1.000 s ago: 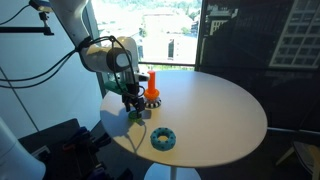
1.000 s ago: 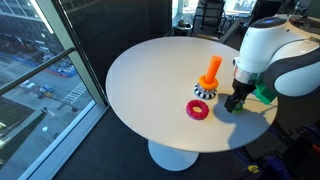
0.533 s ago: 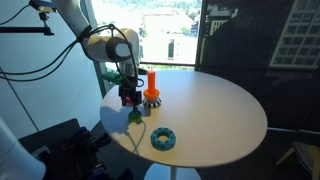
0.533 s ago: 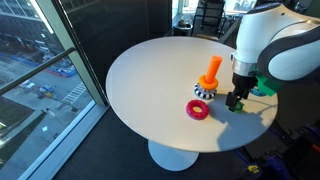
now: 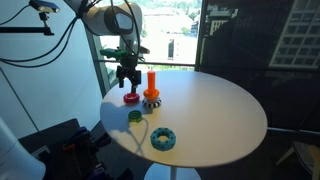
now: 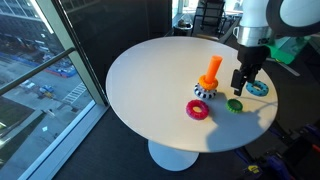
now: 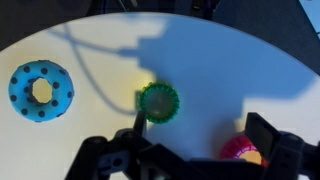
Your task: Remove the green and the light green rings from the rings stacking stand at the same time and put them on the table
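Observation:
The green and light green rings (image 5: 135,116) lie together on the table, in front of the rings stacking stand (image 5: 151,90). They also show in an exterior view (image 6: 235,104) and in the wrist view (image 7: 158,100). I cannot tell the paler ring apart from the green one. The stand is an orange peg with a black-and-white ring at its foot (image 6: 209,77). My gripper (image 5: 126,78) (image 6: 240,82) hangs open and empty above the table, clear of the rings. In the wrist view its fingers (image 7: 200,135) sit apart, with the rings just above the left finger.
A red ring (image 5: 131,98) lies beside the stand and is partly hidden by my finger in the wrist view (image 7: 240,152). A larger blue dotted ring (image 5: 163,138) lies near the table's edge (image 7: 41,89). The round cream table (image 6: 150,70) stands by tall windows.
My gripper has risen from table level, where it was at the green rings. The rings stay on the table, free of the fingers.

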You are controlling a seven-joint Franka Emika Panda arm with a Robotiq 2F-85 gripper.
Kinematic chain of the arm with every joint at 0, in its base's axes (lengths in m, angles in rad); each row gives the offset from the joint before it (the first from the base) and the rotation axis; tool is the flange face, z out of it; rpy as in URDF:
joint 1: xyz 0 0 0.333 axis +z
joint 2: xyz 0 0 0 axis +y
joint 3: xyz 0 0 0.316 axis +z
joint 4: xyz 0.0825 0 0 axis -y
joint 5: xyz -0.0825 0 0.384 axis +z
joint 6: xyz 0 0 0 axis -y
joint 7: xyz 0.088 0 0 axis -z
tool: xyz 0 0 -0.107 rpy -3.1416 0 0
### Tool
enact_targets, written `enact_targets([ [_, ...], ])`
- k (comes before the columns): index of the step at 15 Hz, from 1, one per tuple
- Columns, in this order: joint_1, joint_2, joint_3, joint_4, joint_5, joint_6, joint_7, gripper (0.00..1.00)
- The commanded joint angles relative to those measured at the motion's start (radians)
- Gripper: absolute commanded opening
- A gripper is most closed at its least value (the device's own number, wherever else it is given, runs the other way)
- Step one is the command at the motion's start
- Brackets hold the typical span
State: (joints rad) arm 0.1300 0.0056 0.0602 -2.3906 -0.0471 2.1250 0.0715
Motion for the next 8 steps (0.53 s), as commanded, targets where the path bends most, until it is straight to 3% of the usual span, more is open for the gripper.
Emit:
enact_targets([
  [1,-0.018,-0.083,0.009,0.035,0.040,-0.099,-0.039,1.00],
  [8,-0.022,-0.214,0.004,0.053,0.079,-0.150,-0.023,1.00],
])
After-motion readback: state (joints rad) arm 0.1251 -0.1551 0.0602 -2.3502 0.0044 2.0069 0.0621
